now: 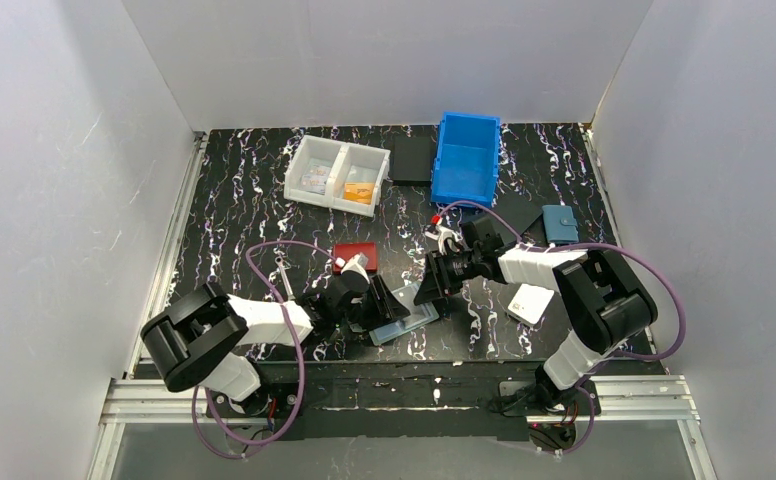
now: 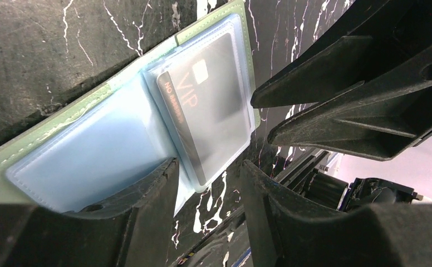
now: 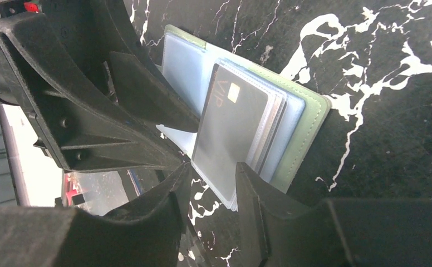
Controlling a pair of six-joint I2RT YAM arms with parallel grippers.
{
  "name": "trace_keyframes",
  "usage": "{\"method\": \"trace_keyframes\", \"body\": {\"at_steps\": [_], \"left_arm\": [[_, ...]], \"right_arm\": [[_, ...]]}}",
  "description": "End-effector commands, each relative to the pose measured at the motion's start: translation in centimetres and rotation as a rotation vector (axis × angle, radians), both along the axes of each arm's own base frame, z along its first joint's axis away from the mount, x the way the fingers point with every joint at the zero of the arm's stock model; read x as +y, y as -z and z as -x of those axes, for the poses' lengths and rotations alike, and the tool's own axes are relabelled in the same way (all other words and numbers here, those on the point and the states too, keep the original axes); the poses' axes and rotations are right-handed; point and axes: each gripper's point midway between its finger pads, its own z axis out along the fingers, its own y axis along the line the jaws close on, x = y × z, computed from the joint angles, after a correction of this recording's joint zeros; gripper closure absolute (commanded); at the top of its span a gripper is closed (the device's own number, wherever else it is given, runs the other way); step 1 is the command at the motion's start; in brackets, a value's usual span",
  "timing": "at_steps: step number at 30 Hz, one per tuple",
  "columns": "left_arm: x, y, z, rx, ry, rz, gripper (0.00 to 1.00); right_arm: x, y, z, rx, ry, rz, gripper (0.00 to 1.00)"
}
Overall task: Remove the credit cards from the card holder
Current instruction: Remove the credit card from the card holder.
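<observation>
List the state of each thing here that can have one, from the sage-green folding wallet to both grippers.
Sage-green folding leather-like card holder: open flat, clear sleeves fanned.
Black plastic VIP card: inside a clear sleeve.
Left gripper: open, around a sleeve corner.
Right gripper: open, around a sleeve corner.
Red rectangular wallet: closed.

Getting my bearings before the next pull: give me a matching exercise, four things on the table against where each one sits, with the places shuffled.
Things:
1 card holder
2 red wallet
3 blue bin
4 white wallet

Places and states:
A far side, right of centre
B lying open, near edge, centre
C closed, near edge, right side
D closed, mid-table, left of centre

Pairs: 1-B, 2-D, 3-A, 4-C
</observation>
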Motion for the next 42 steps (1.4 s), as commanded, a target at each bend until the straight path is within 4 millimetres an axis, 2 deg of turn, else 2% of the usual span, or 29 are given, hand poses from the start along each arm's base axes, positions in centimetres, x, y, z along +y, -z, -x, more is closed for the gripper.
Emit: {"method": "trace_keyframes", "body": {"at_steps": [1,5,9,16,23,31,34,38,42], "left_arm": [[1.9,3.3,1.4,0.069,0.005,-0.114,0.56],[1.4,3.3,1.6,0.081,0.033,-0.11,0.56],[1.1,3.6,1.9,0.096,0.05,-0.111,0.56],[0.8,3.8,2.1,0.103,0.065,-0.094,0.53],[0.1,4.1,2.0,0.116,0.087,-0.09,0.53],[1.1,5.7,2.4,0.145,0.057,-0.133,0.72],[1.6,6.0,2.4,0.143,0.045,-0.145,0.85],[2.1,6.3,2.6,0.142,0.039,-0.155,0.94],[2.5,6.4,2.6,0.135,0.031,-0.164,1.0]], "right_arm": [[0.3,-0.5,-1.3,-0.035,0.021,0.007,0.56],[0.2,0.1,-1.1,-0.021,0.02,0.02,0.56],[0.7,0.8,0.0,0.026,-0.015,0.014,0.56],[1.1,0.8,0.6,0.055,-0.029,-0.003,0.56],[1.0,0.6,0.2,0.048,-0.016,0.002,0.55],[0.2,0.2,-1.1,0.026,0.028,0.001,0.52],[0.3,0.2,-1.0,0.031,0.021,-0.006,0.51],[0.4,-0.1,-0.8,0.034,0.001,-0.027,0.5],[0.7,-1.0,-0.6,0.021,-0.033,-0.066,0.48]]}}
